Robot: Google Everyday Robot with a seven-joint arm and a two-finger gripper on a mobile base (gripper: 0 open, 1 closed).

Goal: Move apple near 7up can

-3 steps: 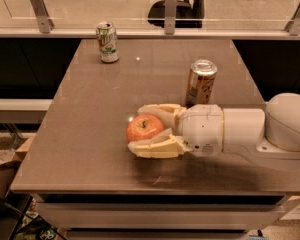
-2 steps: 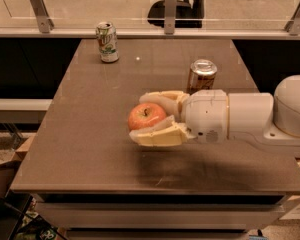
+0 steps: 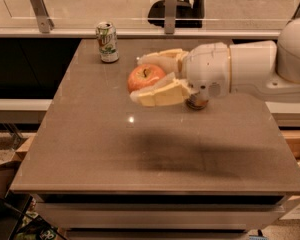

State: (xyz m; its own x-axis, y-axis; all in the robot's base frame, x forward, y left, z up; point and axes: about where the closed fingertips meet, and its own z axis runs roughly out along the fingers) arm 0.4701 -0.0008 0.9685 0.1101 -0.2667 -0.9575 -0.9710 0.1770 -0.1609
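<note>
While the arm reaches in from the right, the hand (image 3: pixel 138 80) is clamped on the apple (image 3: pixel 147 75), holding it above the desk (image 3: pixel 90 149); a shadow lies beneath. The 7up can (image 3: pixel 107 42) stands upright at back left, apart from the apple.

Glossy white rounded arm (image 3: pixel 255 64) — cream wedge-fingered end effector (image 3: pixel 138 79) at its tip

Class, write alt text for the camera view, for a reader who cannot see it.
A robot's gripper, reaching in from the right, is shut on an apple and holds it over a brown table. A 7up can stands upright near the table's back left, apart from the apple. A second can is mostly hidden behind the gripper.
</note>
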